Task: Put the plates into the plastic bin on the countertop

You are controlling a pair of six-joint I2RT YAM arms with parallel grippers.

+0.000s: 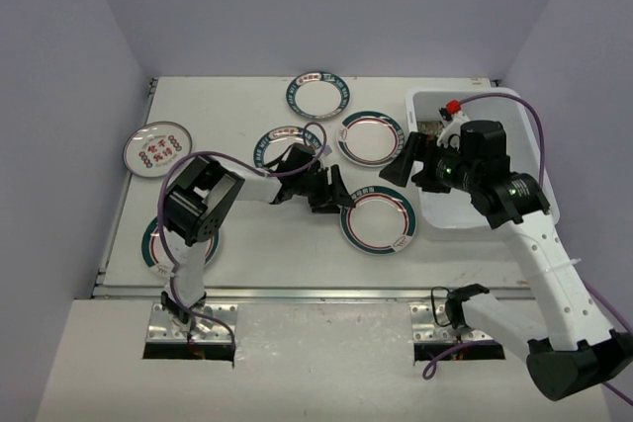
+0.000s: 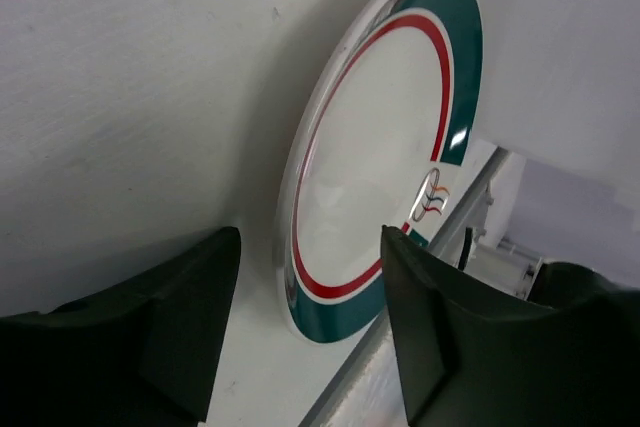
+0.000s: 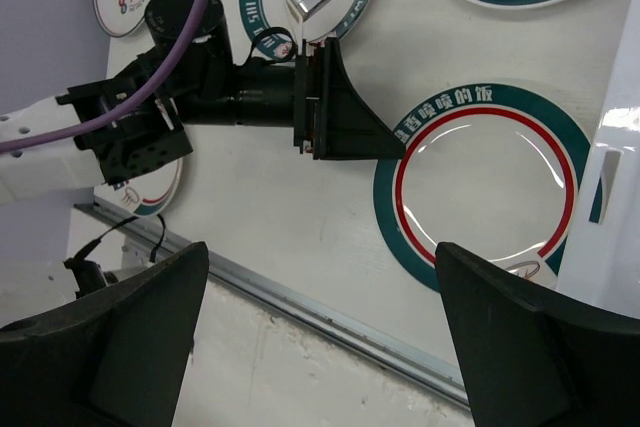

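— How far along is the job?
— Most of it is left for you. From the left, the red-medallion plate (image 1: 158, 148) lies on the surface (image 1: 247, 234) at the far left. A teal-rimmed plate (image 1: 150, 244) sits half under your left arm. Then come the plate behind your left wrist (image 1: 280, 140), the far plate (image 1: 318, 94), the middle plate (image 1: 371, 137) and the near plate (image 1: 378, 218). I count six outside the plastic bin (image 1: 445, 216).
— Is anything in the bin?
— Your right arm covers it. Something dark shows in its far left corner, but I cannot tell what it is.
— And the grippers?
— Your left gripper (image 2: 310, 237) has its jaws partway apart at the near plate's left rim and is not clamped, as far as I can see. Your right gripper (image 3: 322, 257) hangs by the bin's left wall, spread wide and holding nothing.
— What next?
— Probably you close on that rim and lift the plate.
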